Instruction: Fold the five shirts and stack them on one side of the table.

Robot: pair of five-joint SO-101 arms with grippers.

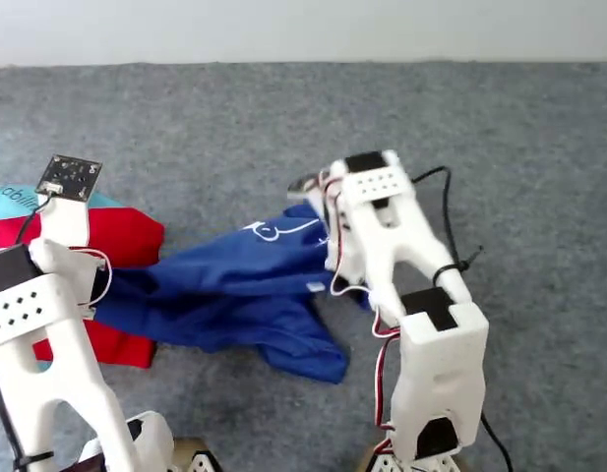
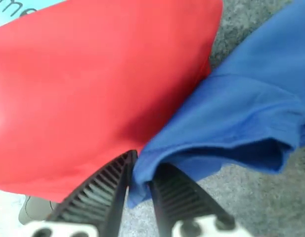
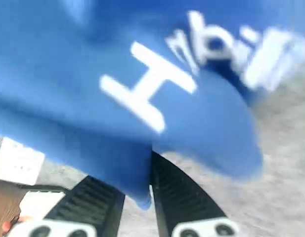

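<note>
A blue shirt [image 1: 244, 285] with white print lies stretched across the middle of the grey table between both arms. My left gripper [image 2: 141, 168] is shut on the blue shirt's [image 2: 241, 113] edge, right beside a red shirt [image 2: 93, 84]. In the high view the left arm [image 1: 37, 315] stands at the left over the red shirt [image 1: 126, 241]. My right gripper [image 3: 142, 190] is shut on a fold of the blue shirt [image 3: 142, 98]; its arm [image 1: 392, 256] stands at the shirt's right end.
A light blue shirt [image 1: 13, 200] peeks out under the red one at the far left. Grey carpet-like table surface [image 1: 500, 128] lies bare behind and to the right of the arms.
</note>
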